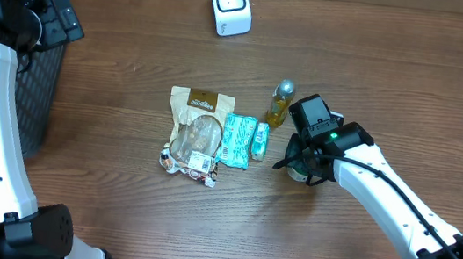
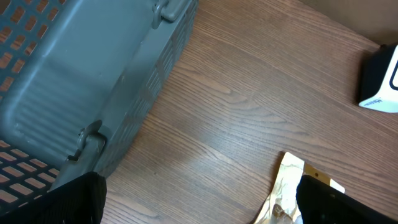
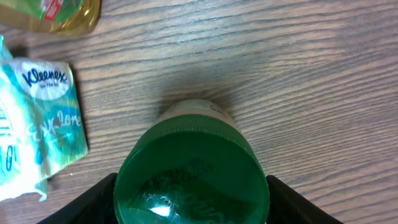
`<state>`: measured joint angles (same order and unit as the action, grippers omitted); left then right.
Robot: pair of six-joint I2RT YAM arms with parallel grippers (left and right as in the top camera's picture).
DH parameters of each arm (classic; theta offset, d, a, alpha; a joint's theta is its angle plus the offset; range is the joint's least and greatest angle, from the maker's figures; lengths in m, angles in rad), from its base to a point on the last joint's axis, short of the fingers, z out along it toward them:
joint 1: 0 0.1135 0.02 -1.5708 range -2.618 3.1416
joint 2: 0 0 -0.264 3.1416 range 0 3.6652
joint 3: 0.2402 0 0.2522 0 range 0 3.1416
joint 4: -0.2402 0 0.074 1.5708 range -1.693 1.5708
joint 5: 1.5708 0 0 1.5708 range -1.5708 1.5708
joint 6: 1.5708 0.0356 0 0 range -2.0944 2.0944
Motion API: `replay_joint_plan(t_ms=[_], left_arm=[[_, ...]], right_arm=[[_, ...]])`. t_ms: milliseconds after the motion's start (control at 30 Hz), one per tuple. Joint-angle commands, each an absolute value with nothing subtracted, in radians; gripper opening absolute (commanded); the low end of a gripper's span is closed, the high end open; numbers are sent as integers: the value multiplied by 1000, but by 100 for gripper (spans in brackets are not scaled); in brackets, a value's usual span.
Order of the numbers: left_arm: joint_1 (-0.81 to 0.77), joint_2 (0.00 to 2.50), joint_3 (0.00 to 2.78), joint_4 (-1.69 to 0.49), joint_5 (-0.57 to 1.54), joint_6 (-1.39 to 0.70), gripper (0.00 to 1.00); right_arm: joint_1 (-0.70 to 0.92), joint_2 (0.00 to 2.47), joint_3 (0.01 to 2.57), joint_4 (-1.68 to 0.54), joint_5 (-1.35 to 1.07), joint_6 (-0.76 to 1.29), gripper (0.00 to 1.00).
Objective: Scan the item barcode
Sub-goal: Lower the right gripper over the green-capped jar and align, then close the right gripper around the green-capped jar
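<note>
Above the wooden table, beside the grey basket, the left end effector hangs released, spread wide and empty. The right end effector straddles the green-capped bottle, its fingers close against both sides of the cap; I cannot tell whether they are clenched on it. The bottle stands upright on the table, near the tissue pack.

I see a green-capped jar, teal-and-white tissue packs, a yellow bottle, a white scanner and the brown wood-grain table.
</note>
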<state>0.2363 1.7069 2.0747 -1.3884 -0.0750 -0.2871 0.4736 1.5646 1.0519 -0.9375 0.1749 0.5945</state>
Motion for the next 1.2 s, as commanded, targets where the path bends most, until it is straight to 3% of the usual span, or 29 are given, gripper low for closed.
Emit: replay_joint_plan(t_ms=[0,267,400,633,900,1167], left_arm=[[236,1713,2082,-1387,-70,-284,100],[236,1713,2082,-1387,-70,-284,99],[236,1713,2082,-1387,-70,-284,100],[236,1713,2082,-1387,-70,-284,100],[236,1713,2082,-1387,-70,-284,100],[236,1713,2082,-1387,-70,-284,100]], right_arm=[[476,1568,1048,-952,151,540,66],[476,1568,1048,-927,-30,406,68],[476,1568,1048,-921,-28,407,79],[476,1568,1054,-901,-27,414,88],[476,1568,1224,-1060,5,414,100],[476,1576,1258,-1098,7,479,100]])
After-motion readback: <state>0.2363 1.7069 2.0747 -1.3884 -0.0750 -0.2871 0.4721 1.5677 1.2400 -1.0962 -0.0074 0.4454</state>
